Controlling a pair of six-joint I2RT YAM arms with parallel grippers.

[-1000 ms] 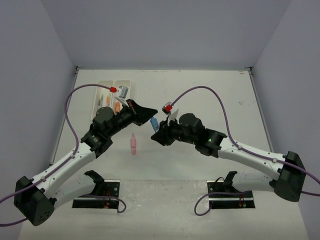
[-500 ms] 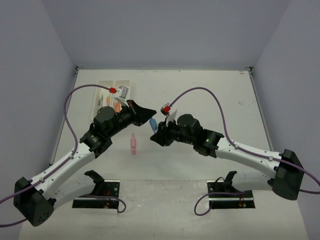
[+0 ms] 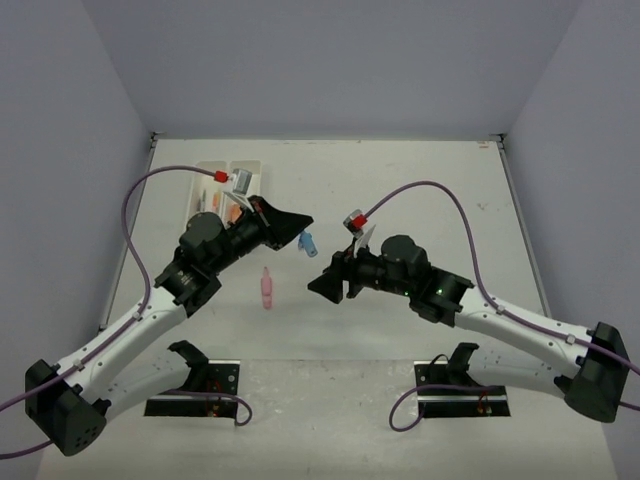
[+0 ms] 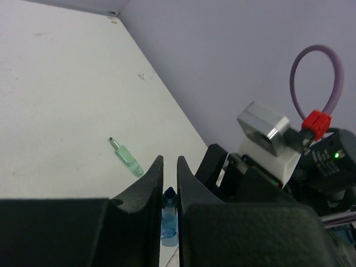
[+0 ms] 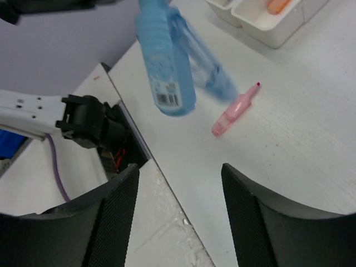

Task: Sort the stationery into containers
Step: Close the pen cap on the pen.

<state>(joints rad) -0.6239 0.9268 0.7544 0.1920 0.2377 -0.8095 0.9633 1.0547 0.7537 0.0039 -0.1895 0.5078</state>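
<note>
Left claw (image 3: 303, 224) is clamped on one stubby blue plastic piece (image 3: 307, 241), holding it in the air over the middle of the white table (image 3: 420, 185). Right claw (image 3: 318, 283) stands spread with nothing in it. A second ago it was up at that blue piece; it has since let go and drawn back toward the near edge. Two joined white plastic trays (image 3: 245, 167) sit by the far left corner. One stubby pink plastic piece (image 3: 266, 288) lies between the arms, and one slim green plastic piece (image 4: 128, 159) lies farther off.
</note>
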